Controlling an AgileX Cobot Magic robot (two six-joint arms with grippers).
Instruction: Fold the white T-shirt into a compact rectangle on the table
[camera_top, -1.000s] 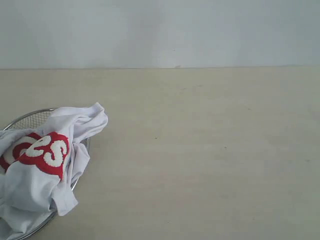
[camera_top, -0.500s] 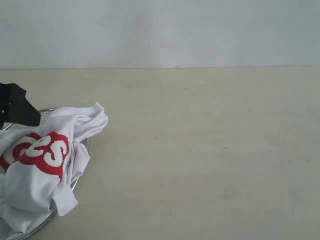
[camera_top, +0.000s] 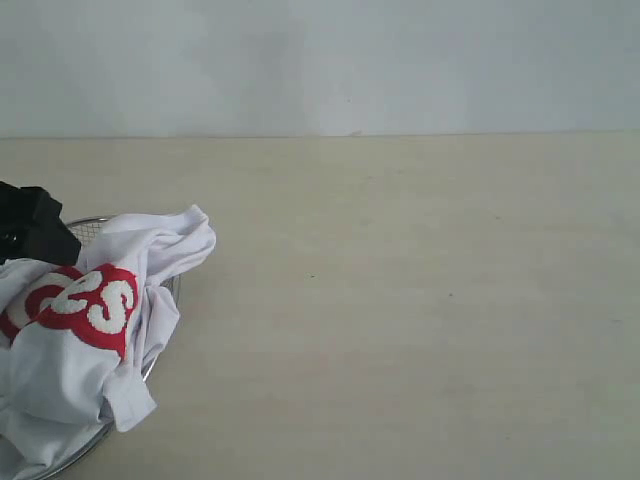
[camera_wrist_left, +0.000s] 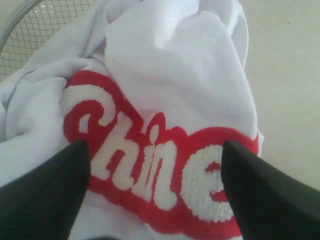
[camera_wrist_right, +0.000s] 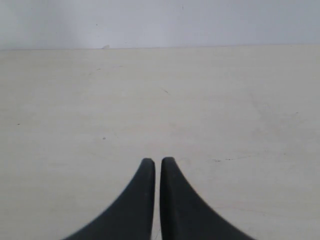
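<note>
Widely spread, the two black tapered fingers (camera_wrist_left: 50, 190) of the left gripper (camera_wrist_left: 155, 147) stand far apart and grasp nothing. Between their tips lies the red patch (camera_wrist_left: 150, 170) with white "Chine" lettering, on the chest of the crumpled white short-sleeved cotton T-shirt (camera_wrist_left: 175, 65). One tip sits at each end of the lettering, close over the cloth; whether they touch it cannot be told.

The T-shirt is bunched in a heap in the round wire-mesh metal basket (camera_top: 88, 222) and hides most of it. A rumpled fold rises over the basket's rim on the side facing the open table. A lower corner hangs past the rim onto the wide, matte pale beige tabletop (camera_top: 420, 300). Only a short arc of rim and a bit of mesh show at the basket's far edge.

In the exterior view the left gripper appears as a black block at that far edge of the basket, just above the heap and tilted down toward the lettering. The arm behind it is out of frame.

The right gripper (camera_wrist_right: 157, 161) has its two black fingers drawn together, with only a thin slit between them and nothing held. It points level across bare tabletop toward the pale wall (camera_wrist_right: 160, 22). The exterior view does not show it, so its place relative to the basket cannot be told.
</note>
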